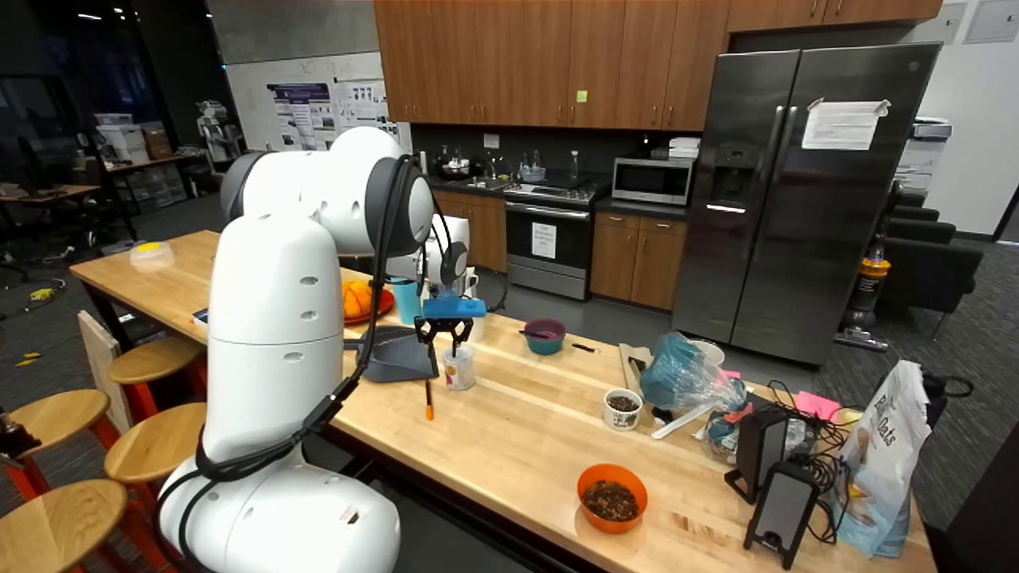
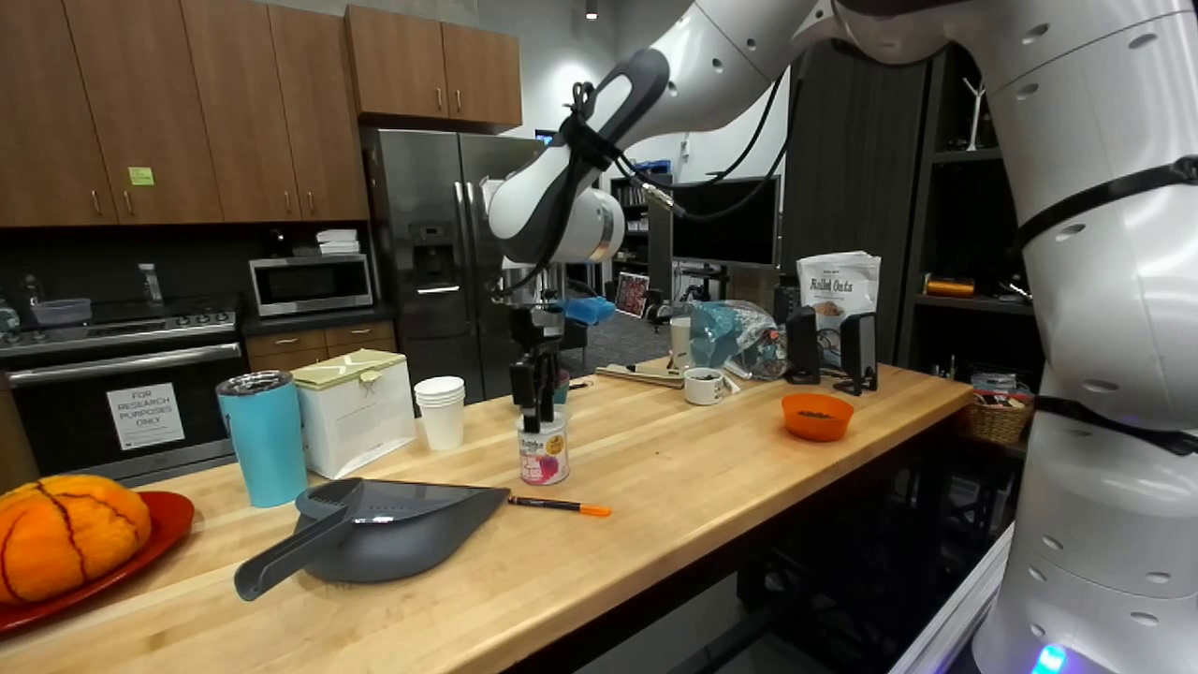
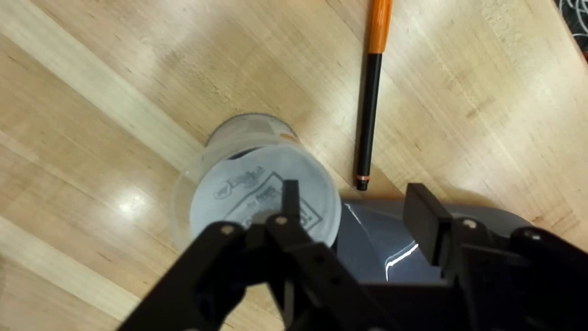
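end effector [image 3: 354, 209]: released, fingers apart | lidded cup [image 3: 259, 184]: below one fingertip, contact unclear | dustpan [image 2: 412, 538]: below, near other fingertip | pen [image 3: 373, 92]: below, nearby

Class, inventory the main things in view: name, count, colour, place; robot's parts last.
Table: 1, tan, centre
Container: 1, white and pink, on table
Dustpan: 1, grey, beside container
Pen: 1, black and orange, near dustpan
Box: 1, white, on table
Tumbler: 1, blue, near box
Plate: 1, red, on table
Bowls: 2, orange and teal, on table
Oats bag: 1, mostly white, on table
Speakers: 2, black, near oats bag
Stools: 4, tan, beside table
Fridge: 1, grey, beyond table
Arm: 1, white, beside table
Gripper: 1, black, open, by container
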You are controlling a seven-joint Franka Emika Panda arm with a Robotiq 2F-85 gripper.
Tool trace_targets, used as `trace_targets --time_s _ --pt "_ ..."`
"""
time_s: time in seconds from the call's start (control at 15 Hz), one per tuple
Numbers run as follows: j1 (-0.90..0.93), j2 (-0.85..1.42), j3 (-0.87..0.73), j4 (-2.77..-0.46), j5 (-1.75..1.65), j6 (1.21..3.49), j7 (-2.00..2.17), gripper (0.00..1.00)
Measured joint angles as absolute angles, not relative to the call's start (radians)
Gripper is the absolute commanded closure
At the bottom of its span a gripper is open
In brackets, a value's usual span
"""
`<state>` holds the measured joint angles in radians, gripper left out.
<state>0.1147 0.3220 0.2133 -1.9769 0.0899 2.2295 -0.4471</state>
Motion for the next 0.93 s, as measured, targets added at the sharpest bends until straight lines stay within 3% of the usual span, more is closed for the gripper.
trace_targets --time_s 0.13,0.93 --pt "0.117 0.321 0.216 -1.977 0.09 2.225 -0.447 0.01" --pt "0.245 0.129 0.262 -2.068 -0.131 2.223 -0.222 0.0"
